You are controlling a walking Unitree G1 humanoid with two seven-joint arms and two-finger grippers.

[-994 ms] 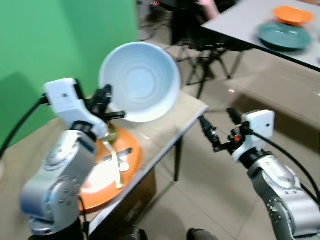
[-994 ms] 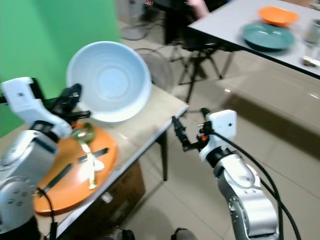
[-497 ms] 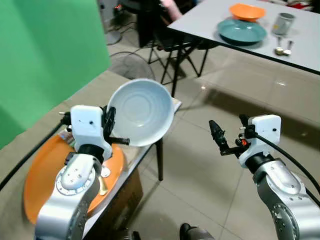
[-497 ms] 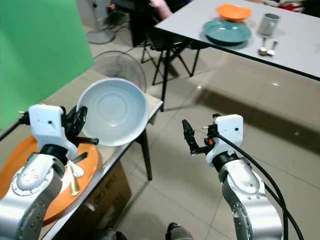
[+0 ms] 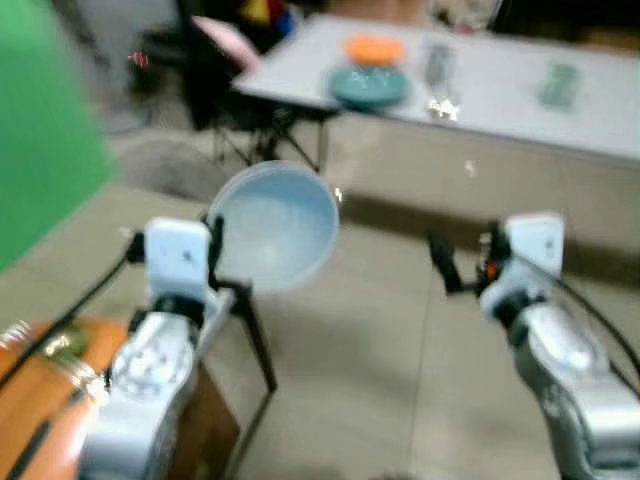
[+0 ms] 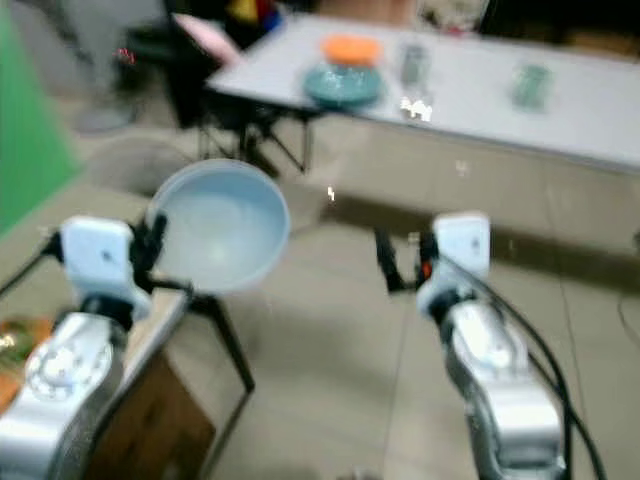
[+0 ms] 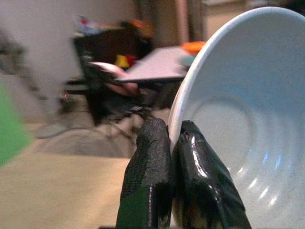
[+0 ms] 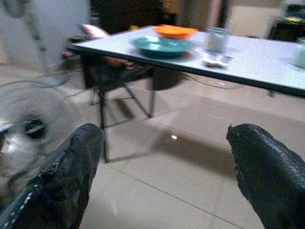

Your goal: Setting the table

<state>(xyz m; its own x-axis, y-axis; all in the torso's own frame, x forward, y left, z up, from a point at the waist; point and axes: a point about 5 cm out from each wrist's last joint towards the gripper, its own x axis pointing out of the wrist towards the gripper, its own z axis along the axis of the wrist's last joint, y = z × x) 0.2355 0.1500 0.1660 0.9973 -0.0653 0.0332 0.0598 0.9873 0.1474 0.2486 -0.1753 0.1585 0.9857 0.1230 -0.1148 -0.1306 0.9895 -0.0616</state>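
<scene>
The left tool (image 7: 172,157) is clenched on the rim of the pale blue bowl (image 5: 272,226), carried tilted. The right tool (image 8: 164,162) is released and empty. Ahead, the counter (image 6: 560,125) already holds a teal plate (image 6: 342,86); the bowl's delivery remains.

A pale blue bowl (image 5: 272,226), tilted on edge, hangs pinched by its rim in the left claw (image 7: 171,143).

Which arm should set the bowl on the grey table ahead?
Left, probably. The left gripper is already shut on the rim of the pale blue bowl. The right gripper is open and holds nothing, so a handover looks needless. The grey table lies ahead.
</scene>
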